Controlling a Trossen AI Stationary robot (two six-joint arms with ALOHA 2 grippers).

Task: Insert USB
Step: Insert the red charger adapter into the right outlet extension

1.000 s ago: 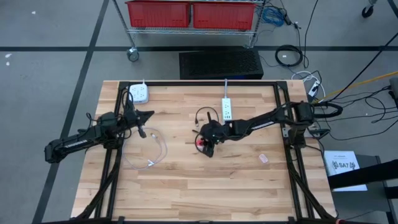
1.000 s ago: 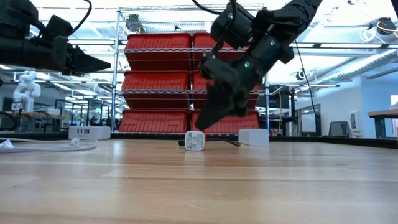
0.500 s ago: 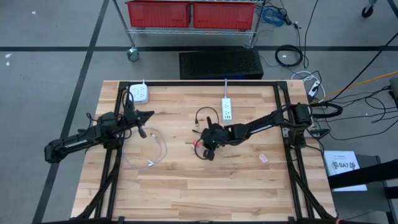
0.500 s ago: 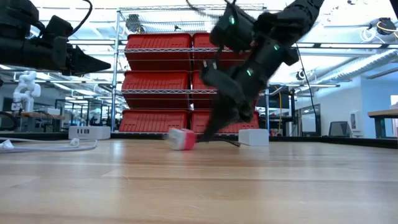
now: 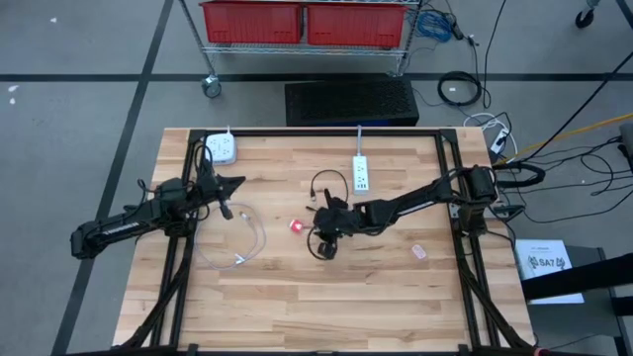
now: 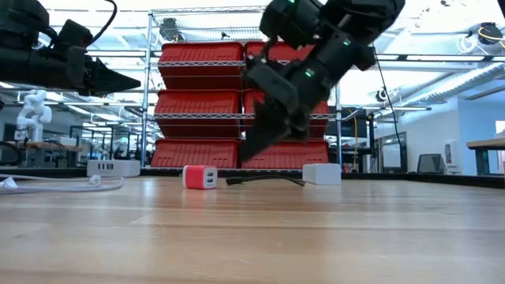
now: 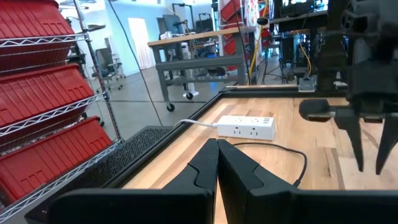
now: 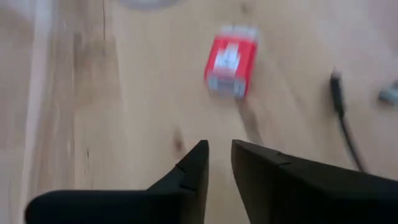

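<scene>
A small red charger block [image 5: 297, 226] lies on its side on the wooden table, near the middle; it also shows in the low view [image 6: 199, 177] and in the right wrist view [image 8: 231, 61]. My right gripper [image 5: 326, 247] hovers just right of it and nearer the front edge, tilted down. Its fingers [image 8: 219, 155] stand a little apart, with nothing between them. A white USB cable [image 5: 242, 242] lies looped on the table to the left. My left gripper [image 5: 237, 182] waits shut and level above the table's left part, holding nothing.
A black cable [image 5: 321, 183] curls behind the right gripper, its plug end [image 8: 339, 93] on the wood. A white power strip [image 5: 361, 173] lies at the far middle and a white charging hub [image 5: 222, 148] at the far left. A small pale item [image 5: 418, 252] lies to the right.
The red charger has been knocked from beneath my right gripper: it tipped over, turned about and slid a little to the left, where it now lies on its side. My right gripper has shifted a little toward the near edge and come up off the table.
</scene>
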